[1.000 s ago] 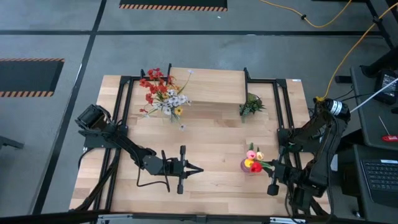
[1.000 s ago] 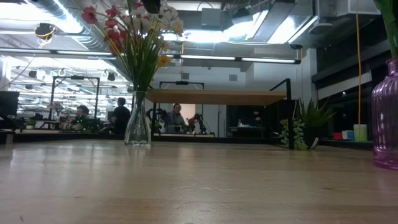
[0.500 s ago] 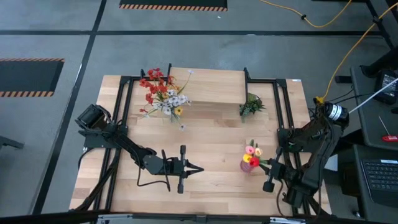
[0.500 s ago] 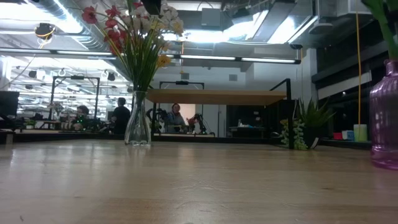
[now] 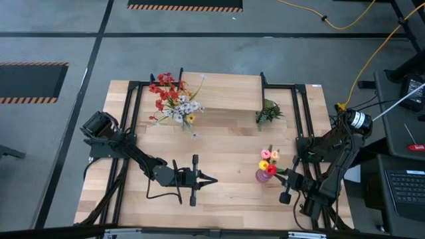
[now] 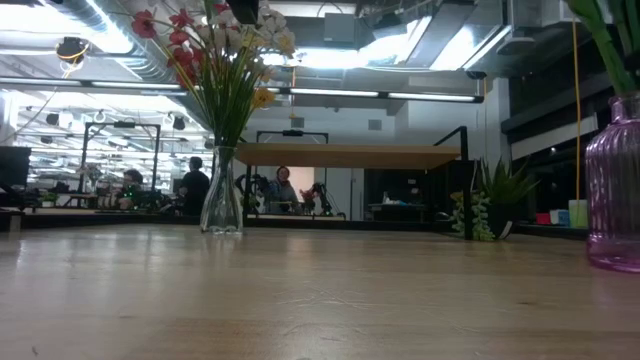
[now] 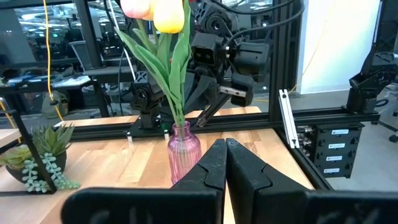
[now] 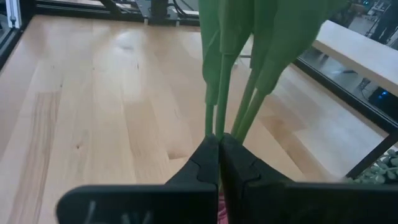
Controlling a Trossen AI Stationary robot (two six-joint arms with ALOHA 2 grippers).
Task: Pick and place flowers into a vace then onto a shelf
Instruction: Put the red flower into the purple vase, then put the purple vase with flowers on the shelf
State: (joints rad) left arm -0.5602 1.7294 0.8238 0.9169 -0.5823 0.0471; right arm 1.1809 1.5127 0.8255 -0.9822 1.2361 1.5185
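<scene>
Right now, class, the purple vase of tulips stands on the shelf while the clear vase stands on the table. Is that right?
Not quite. The purple vase of tulips stands on the table near the right gripper, not on the shelf; the high view shows it. The clear vase is on the table.

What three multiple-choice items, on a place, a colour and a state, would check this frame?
1. Where does the clear vase stand?
A. on the shelf
B. on the table beside the shelf
C. on the floor

2. What colour is the vase holding the tulips?
A. blue
B. green
C. pink

3. How is the left gripper?
A. shut, empty
B. wide open
C. gripping a vase

Answers: B, it sits at the shelf's left end on the tabletop; C, the pink vase shows in the low view; A, its fingers meet with nothing between.
</scene>
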